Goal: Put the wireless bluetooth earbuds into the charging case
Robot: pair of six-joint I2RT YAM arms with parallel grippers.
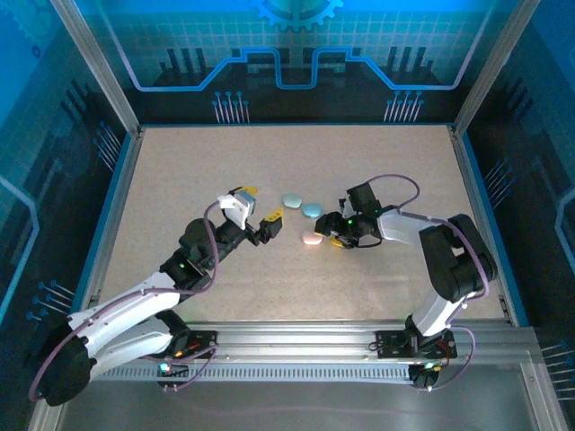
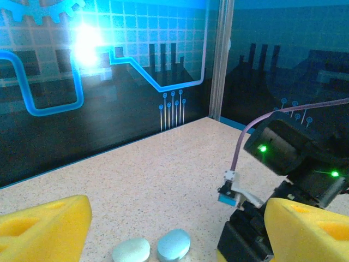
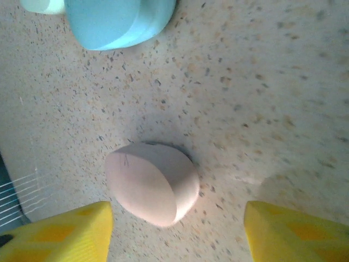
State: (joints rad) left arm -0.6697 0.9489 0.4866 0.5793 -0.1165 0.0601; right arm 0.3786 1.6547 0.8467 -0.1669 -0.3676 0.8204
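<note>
Three oval pods lie near the middle of the table (image 1: 180, 162). The left pod (image 1: 292, 199) and right pod (image 1: 312, 210) sit side by side. The third pod (image 1: 312, 239) lies nearer the arm bases, in front of the right pod. The left gripper (image 1: 260, 204) is left of the pair. The right gripper (image 1: 334, 233) is just right of the third pod, both fingers toward that side of it.

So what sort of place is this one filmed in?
Probably an enclosed robot test cell: a speckled tabletop walled by blue circuit-print panels on aluminium posts, with a metal mounting rail along the near edge.
</note>
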